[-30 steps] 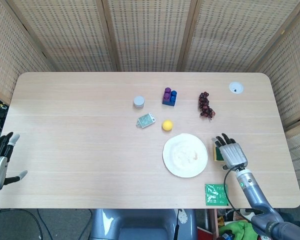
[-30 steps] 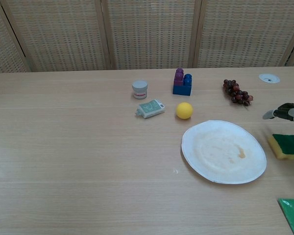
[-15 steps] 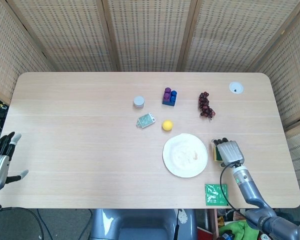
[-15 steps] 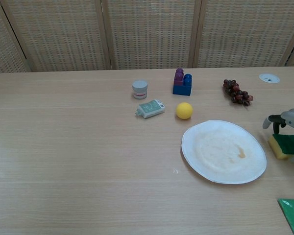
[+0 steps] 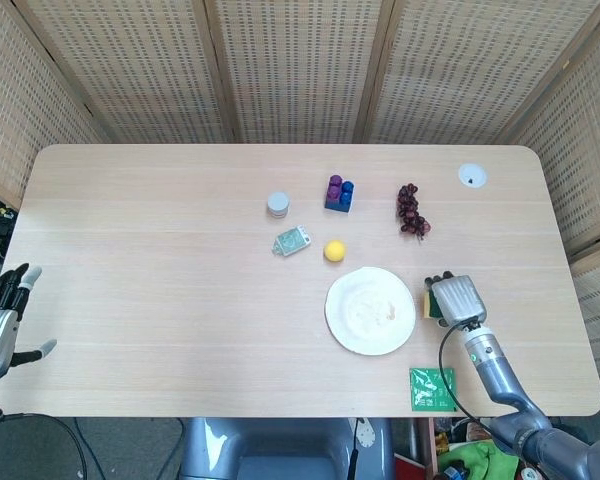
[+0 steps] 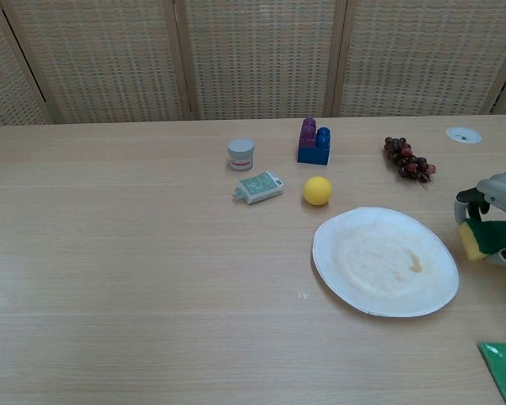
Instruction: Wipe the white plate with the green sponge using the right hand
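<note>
1. Beside the right rim of the round white plate (image 6: 384,261), the right hand (image 6: 499,215) is curled over the green sponge with its yellow underside (image 6: 487,239). In the chest view its dark fingers (image 6: 465,201) wrap down the sponge's near-plate end and the sponge looks lifted slightly off the pale wooden table (image 5: 160,300). I judge it gripped, though how firmly cannot be told.
2. A shallow hold is the first risk. If only the fingertips bear on the foam, the sponge could squeeze out or twist as it is carried across to the plate.
3. The plate is light-looking and sits loose on the smooth table. Pushing sideways before pressing down could shove it toward the small yellow ball (image 5: 334,251), which lies just beyond its far-left rim, and send that ball rolling.
4. A brownish smear (image 6: 415,267) sits on the plate's right half. A wipe that lands too centrally would likely miss it.
5. Catching the plate's raised rim with the sponge edge could tip or flip the plate.
6. The green printed packet (image 5: 432,389) lies at the table's front edge near the right forearm, so a low elbow sweep might knock it off.
7. The left hand (image 5: 0,320) hangs off the table's left end, fingers spread and holding nothing, well apart from everything, so it poses no hazard.
</note>
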You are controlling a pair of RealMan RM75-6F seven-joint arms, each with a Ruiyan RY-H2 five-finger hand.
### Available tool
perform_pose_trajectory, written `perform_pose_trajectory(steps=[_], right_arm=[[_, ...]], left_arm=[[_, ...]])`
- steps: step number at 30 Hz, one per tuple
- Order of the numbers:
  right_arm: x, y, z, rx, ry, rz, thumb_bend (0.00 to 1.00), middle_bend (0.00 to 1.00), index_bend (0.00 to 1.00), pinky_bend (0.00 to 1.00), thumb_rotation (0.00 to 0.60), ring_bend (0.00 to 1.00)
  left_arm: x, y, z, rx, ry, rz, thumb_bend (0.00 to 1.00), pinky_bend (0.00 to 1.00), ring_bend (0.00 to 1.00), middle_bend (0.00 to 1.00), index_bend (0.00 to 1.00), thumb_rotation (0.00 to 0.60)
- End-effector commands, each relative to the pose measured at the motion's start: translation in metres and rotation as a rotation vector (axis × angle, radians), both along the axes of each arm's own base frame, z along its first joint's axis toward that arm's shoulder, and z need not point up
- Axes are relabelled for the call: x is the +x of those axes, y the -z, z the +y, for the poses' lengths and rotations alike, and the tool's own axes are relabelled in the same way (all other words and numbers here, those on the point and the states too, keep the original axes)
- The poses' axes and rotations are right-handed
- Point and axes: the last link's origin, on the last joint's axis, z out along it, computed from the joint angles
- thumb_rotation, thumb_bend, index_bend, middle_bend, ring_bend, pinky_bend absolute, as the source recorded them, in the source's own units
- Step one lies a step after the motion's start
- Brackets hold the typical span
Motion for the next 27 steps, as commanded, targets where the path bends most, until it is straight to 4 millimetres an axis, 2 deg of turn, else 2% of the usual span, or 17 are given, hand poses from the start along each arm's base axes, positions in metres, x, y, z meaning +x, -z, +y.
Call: perform_pose_trajectory(steps=[1, 6, 9, 17, 23, 27], right_arm=[[0.020, -0.012, 0.001, -0.012, -0.052, -0.077, 0.16, 0.47, 0.40, 0.62, 0.600, 0.36], [0.057, -0.023, 0.007, 0.052, -0.088, -0.269, 0.16, 0.47, 0.40, 0.62, 0.600, 0.37], [0.071, -0.024, 0.010, 0.105, -0.096, -0.322, 0.16, 0.48, 0.41, 0.62, 0.600, 0.38], [0.107, -0.009, 0.013, 0.271, -0.080, -0.476, 0.17, 0.49, 0.42, 0.62, 0.600, 0.38], [0.109, 0.007, 0.004, 0.272, -0.066, -0.519, 0.17, 0.49, 0.42, 0.62, 0.600, 0.39], [0.099, 0.022, -0.004, 0.254, -0.025, -0.550, 0.17, 0.49, 0.42, 0.62, 0.600, 0.39]], left_arm=[[0.000, 0.000, 0.000, -0.001, -0.001, -0.002, 0.00, 0.00, 0.00, 0.00, 0.00, 0.600], [0.000, -0.001, 0.001, 0.000, -0.002, -0.008, 0.00, 0.00, 0.00, 0.00, 0.00, 0.600], [0.000, -0.001, 0.001, 0.000, -0.002, -0.008, 0.00, 0.00, 0.00, 0.00, 0.00, 0.600], [-0.001, -0.001, 0.003, -0.005, -0.006, -0.012, 0.00, 0.00, 0.00, 0.00, 0.00, 0.600], [-0.002, 0.000, 0.004, -0.009, -0.015, -0.011, 0.00, 0.00, 0.00, 0.00, 0.00, 0.600], [-0.002, 0.000, 0.005, -0.008, -0.019, -0.012, 0.00, 0.00, 0.00, 0.00, 0.00, 0.600]])
